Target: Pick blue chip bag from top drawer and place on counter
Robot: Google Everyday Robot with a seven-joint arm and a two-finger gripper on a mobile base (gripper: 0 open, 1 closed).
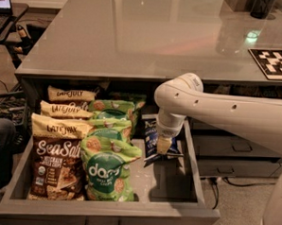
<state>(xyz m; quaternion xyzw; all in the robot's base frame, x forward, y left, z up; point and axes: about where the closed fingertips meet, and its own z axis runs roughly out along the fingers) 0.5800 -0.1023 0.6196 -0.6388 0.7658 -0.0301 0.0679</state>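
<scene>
The top drawer [102, 212] stands pulled open below the counter [135, 33]. The small dark blue chip bag [151, 134] sits at the right of the drawer's contents, lying on the grey floor. My gripper [164, 145] reaches straight down from the white arm into the drawer and is right on the blue bag's right side, covering part of it. The bag rests low in the drawer.
Green "dang" bags [107, 172] fill the drawer's middle and brown-and-cream "Late July" bags [58, 152] its left. A black-and-white marker tile [276, 62] lies on the counter's right. Narrower grey drawers [238, 148] are to the right.
</scene>
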